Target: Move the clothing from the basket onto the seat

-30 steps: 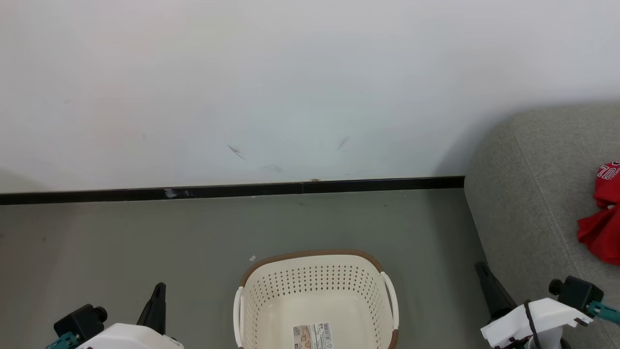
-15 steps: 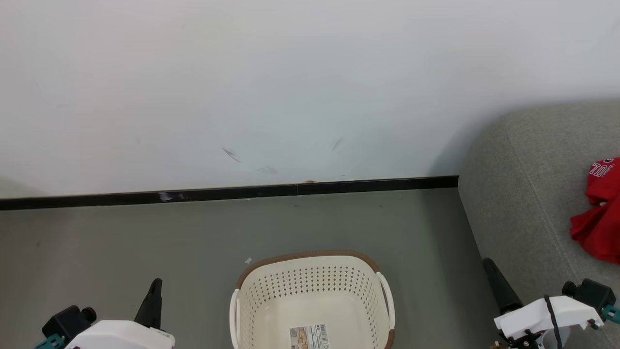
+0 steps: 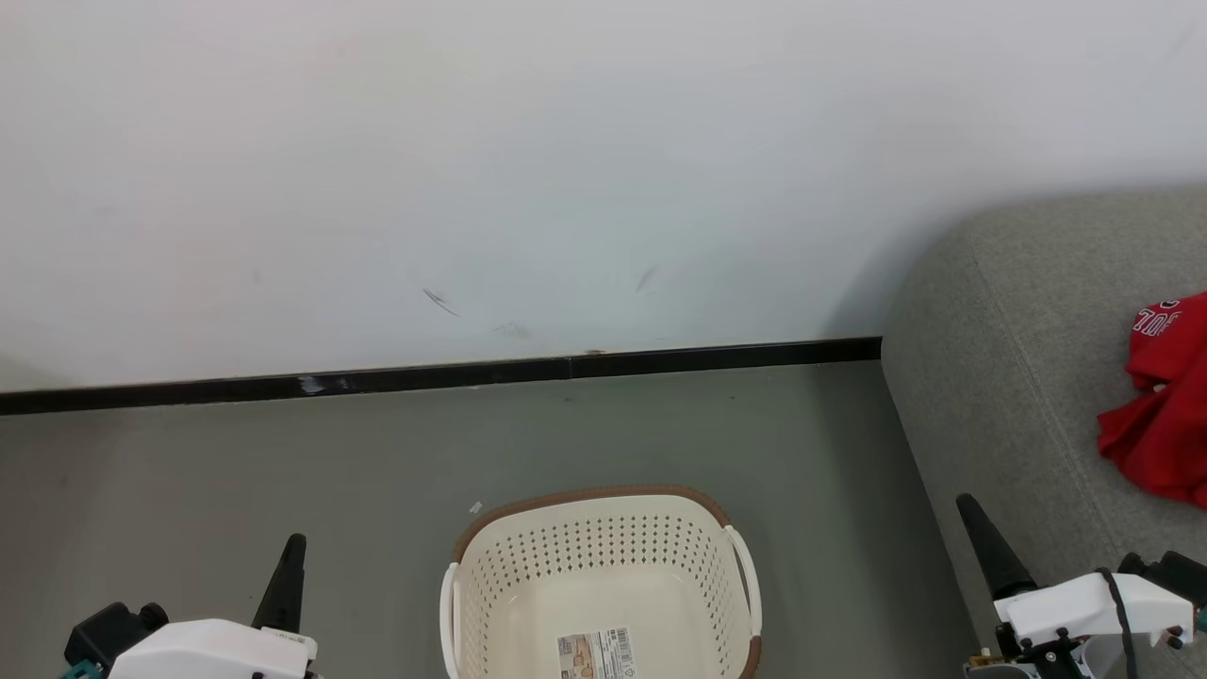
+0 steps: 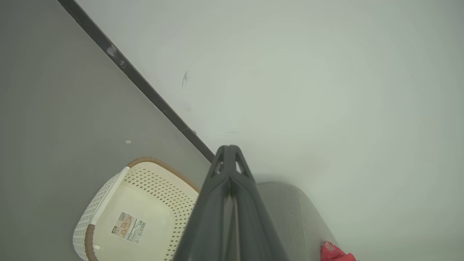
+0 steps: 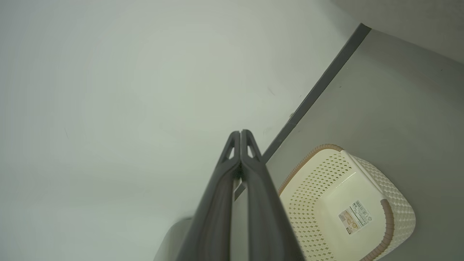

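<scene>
The cream basket (image 3: 600, 566) with a brown rim stands on the floor at the bottom centre, holding just a paper label (image 3: 594, 654) on its bottom. Red clothing (image 3: 1158, 401) with white lettering lies on the grey seat (image 3: 1018, 377) at the right edge. My left gripper (image 3: 289, 552) is shut and empty, left of the basket. My right gripper (image 3: 971, 514) is shut and empty, over the left part of the seat. The left wrist view shows the basket (image 4: 137, 214), the seat (image 4: 290, 214) and a bit of clothing (image 4: 331, 252). The right wrist view shows the basket (image 5: 344, 203) beside the shut fingers (image 5: 232, 188).
A white wall (image 3: 566, 160) with a black baseboard (image 3: 443, 374) runs behind the basket. Grey floor (image 3: 283, 462) spreads around the basket and to the left. A small white scrap (image 3: 475, 507) lies near the basket's far left corner.
The whole head view has shifted slightly left, so the camera has turned a little to the right. Both grippers stay shut; the basket and the clothing lie as before.
</scene>
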Controlling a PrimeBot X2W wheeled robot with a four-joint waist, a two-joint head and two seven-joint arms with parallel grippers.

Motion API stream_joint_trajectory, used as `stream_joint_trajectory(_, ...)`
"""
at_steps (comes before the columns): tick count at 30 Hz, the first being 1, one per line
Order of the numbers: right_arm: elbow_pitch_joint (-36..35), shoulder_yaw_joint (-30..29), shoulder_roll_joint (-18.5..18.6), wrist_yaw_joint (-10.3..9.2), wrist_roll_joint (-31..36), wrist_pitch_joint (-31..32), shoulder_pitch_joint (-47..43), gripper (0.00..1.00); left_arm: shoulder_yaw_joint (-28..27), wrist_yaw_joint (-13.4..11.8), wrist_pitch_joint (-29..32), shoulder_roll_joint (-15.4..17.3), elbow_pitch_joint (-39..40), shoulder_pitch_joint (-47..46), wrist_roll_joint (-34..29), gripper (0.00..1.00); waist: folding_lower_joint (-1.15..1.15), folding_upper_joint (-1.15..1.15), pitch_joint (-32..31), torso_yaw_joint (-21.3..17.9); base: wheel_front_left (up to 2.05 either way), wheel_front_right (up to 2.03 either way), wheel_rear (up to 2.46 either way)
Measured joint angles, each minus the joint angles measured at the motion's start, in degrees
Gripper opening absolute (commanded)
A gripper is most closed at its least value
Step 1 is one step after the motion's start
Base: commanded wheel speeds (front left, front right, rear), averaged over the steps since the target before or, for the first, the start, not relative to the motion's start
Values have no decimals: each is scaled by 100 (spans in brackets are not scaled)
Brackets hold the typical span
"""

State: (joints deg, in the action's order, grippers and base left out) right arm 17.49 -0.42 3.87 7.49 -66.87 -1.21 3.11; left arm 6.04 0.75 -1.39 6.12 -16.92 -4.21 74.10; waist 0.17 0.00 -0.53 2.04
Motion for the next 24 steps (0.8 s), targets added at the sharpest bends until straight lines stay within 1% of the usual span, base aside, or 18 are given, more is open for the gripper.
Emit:
stream_joint_trajectory(6,-24,-107,-16,0,-444,122,4,0,-163,100,130,-58,14,-1,328,0,-9,0,25,-37,0,0,0)
stream_joint_trajectory(22,-102,-422,-55,0,-1641,426,8,0,-594,400,441,-227,54,-1,1214,0,-13,0,55,-135,0,0,0)
stream_joint_trajectory(24,-110,-436,-58,0,-1719,434,8,0,-622,403,445,-233,59,-1,1260,0,-13,0,56,-141,0,0,0)
